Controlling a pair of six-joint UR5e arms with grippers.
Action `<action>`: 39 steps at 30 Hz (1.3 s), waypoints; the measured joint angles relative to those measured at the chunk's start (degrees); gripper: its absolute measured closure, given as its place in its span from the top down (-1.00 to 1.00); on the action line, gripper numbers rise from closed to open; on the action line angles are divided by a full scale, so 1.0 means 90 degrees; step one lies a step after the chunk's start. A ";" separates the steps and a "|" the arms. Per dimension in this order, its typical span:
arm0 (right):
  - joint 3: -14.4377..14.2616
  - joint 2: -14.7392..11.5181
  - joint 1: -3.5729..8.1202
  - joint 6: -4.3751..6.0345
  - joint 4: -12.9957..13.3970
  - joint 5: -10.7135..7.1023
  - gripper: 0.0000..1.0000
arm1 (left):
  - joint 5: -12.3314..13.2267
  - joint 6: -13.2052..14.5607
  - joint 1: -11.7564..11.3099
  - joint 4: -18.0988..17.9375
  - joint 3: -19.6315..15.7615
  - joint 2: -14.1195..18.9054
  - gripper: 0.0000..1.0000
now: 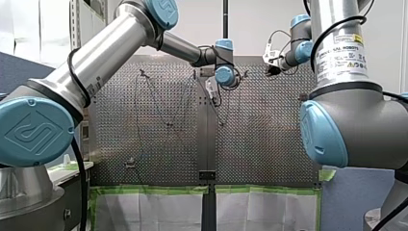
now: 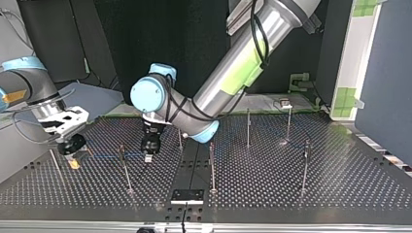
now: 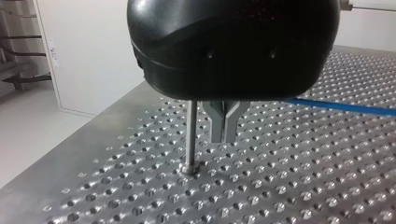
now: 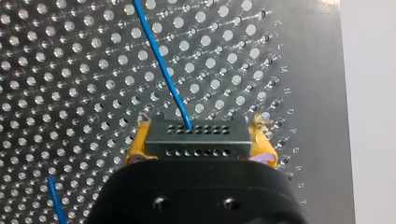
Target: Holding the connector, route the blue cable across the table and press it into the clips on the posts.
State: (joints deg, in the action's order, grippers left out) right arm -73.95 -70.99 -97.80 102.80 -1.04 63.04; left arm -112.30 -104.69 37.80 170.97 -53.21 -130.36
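My right gripper [image 4: 198, 156] is shut with its yellow pads on the grey connector [image 4: 196, 135]. The blue cable [image 4: 163, 70] leaves the connector's face and runs away over the perforated table. In the top view that gripper [image 2: 73, 154] hangs low at the left, and the cable [image 2: 104, 156] runs level past a post [image 2: 125, 170] to my left gripper [image 2: 148, 156]. In the left wrist view my left gripper's metal fingers [image 3: 224, 123] stand together beside a thin post [image 3: 190, 135]. The cable [image 3: 341, 107] passes behind the black body, so contact with it is hidden.
Several thin posts stand on the table: one near the middle [image 2: 212, 167], others further right [image 2: 248, 128] [image 2: 305, 165] [image 2: 289, 124]. A black plate [image 2: 187, 195] lies at the near edge. A second stretch of blue cable [image 4: 56, 200] lies beside my right gripper.
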 joint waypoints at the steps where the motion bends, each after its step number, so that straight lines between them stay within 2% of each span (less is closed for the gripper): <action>1: 0.0000 0.0003 0.0000 -0.0002 0.0000 -0.0001 -1.00 | 0.0001 -0.0005 0.0013 0.0019 -0.0001 0.0000 -0.38; 2: 0.0000 0.0005 0.0001 -0.0004 0.0000 -0.0001 -1.00 | 0.0003 -0.0009 0.0027 0.0036 -0.0001 0.0000 -0.15; 3: -0.0001 0.0008 0.0001 -0.0007 0.0000 -0.0001 -1.00 | 0.0005 -0.0012 0.0048 0.0056 -0.0002 0.0000 0.21; 4: -0.0002 0.0011 0.0001 -0.0010 -0.0001 -0.0001 -1.00 | 0.0007 -0.0014 0.0067 0.0071 -0.0002 0.0000 0.21; 5: -0.0001 0.0014 0.0001 -0.0011 0.0000 -0.0003 -1.00 | 0.0008 -0.0015 0.0085 0.0085 -0.0003 0.0001 0.62; 6: -0.0002 0.0016 0.0001 -0.0012 0.0000 -0.0007 -1.00 | 0.0009 -0.0016 0.0109 0.0101 -0.0003 0.0002 0.93; 8: -0.0002 0.0017 0.0000 -0.0017 0.0000 -0.0017 -1.00 | 0.0011 -0.0016 0.0141 0.0130 -0.0003 0.0002 1.00; 18: -0.0002 0.0059 0.0000 -0.0032 0.0009 -0.0042 -1.00 | -0.0077 -0.0013 0.0267 0.0458 -0.0003 0.0008 1.00; 27: -0.0002 0.0076 -0.0001 -0.0034 0.0009 -0.0058 -1.00 | -0.0521 -0.0021 0.0436 0.0939 -0.0006 0.0034 1.00; 36: -0.0001 0.0078 -0.0018 -0.0034 0.0002 -0.0085 -1.00 | -0.0993 -0.0019 0.0673 0.1446 -0.0052 0.0220 1.00; 39: -0.0002 0.0078 -0.0027 -0.0034 0.0000 -0.0092 -1.00 | -0.1069 -0.0014 0.0763 0.1614 -0.0059 0.0245 1.00</action>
State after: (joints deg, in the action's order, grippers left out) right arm -73.97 -70.28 -98.04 102.50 -1.04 62.22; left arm -121.92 -104.81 44.67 185.49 -53.75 -128.16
